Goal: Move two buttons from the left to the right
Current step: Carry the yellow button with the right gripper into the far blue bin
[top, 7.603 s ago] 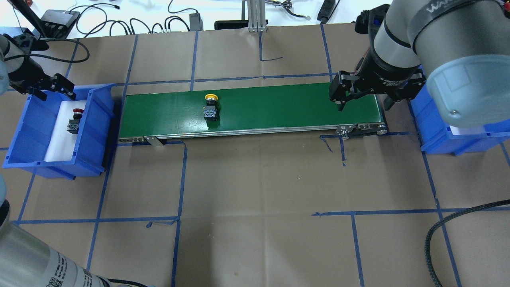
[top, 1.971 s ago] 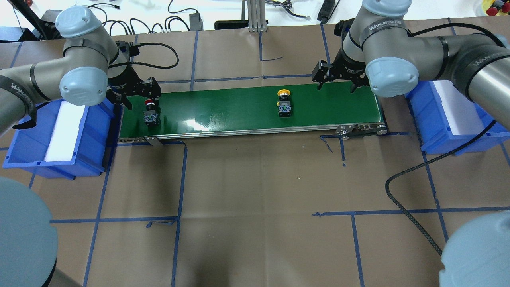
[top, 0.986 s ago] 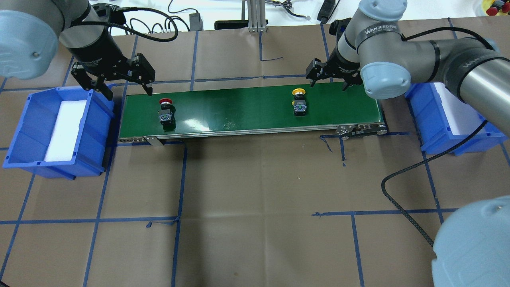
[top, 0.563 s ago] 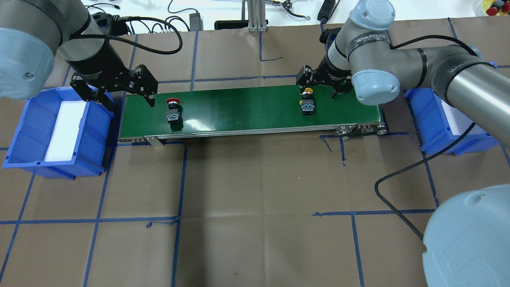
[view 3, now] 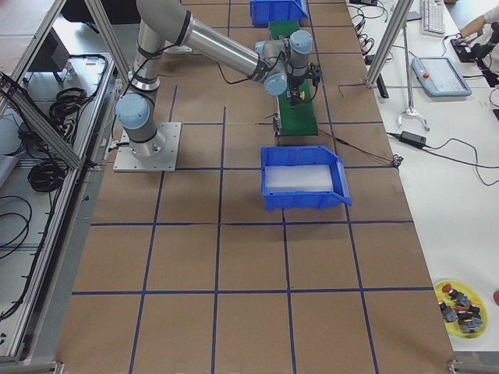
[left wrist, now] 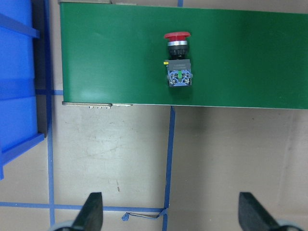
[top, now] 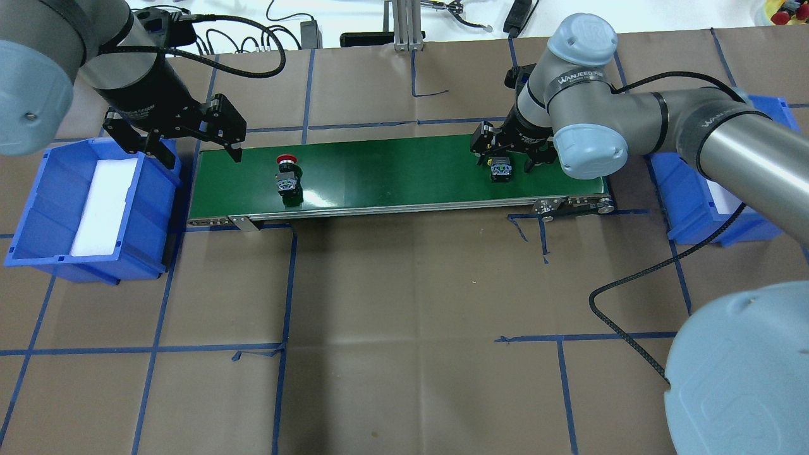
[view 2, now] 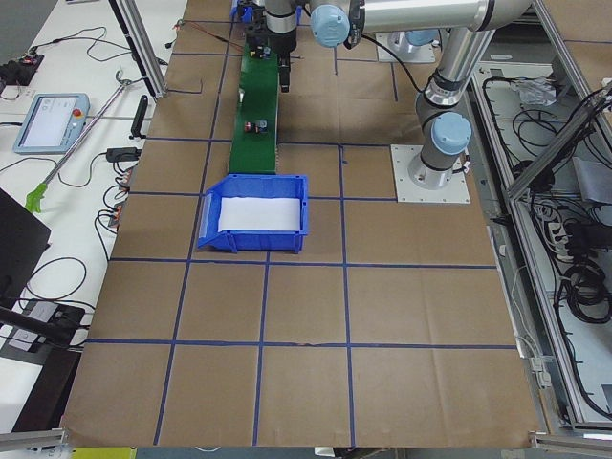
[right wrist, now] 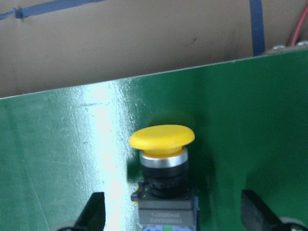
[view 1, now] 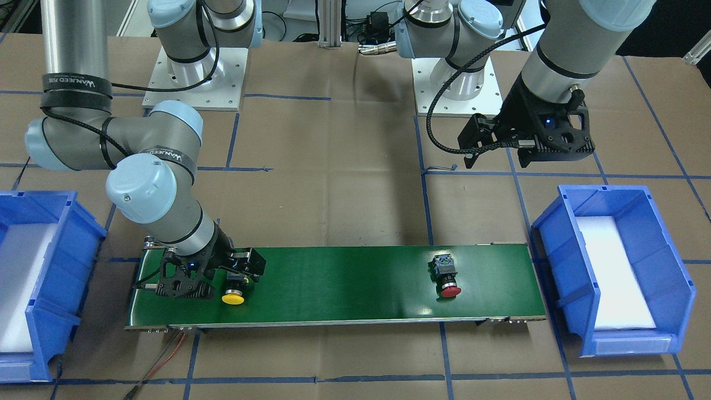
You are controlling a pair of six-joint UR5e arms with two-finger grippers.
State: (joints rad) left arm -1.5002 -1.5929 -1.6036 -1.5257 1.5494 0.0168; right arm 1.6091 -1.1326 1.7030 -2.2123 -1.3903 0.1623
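Observation:
The yellow button [right wrist: 162, 159] lies on the green belt [top: 392, 167] near its right end. My right gripper [right wrist: 173, 216] is down over it, open, one finger on each side with a gap to each. From overhead only its block end [top: 502, 169] shows below the right gripper [top: 505, 155]. The red button [top: 287, 177] lies alone on the belt's left part, also the red button [left wrist: 177, 62] in the left wrist view. My left gripper [top: 202, 150] hangs open and empty above the belt's left end.
A blue bin [top: 38, 208] with a white pad stands at the belt's left end. Another blue bin [top: 695, 221] stands at its right end, partly under my right arm. Brown paper with blue tape lines covers the table. Cables lie at the back edge.
The belt has carried both buttons to the right. My right gripper has come down around the yellow button, still open. My left gripper has stayed open near the belt's left end.

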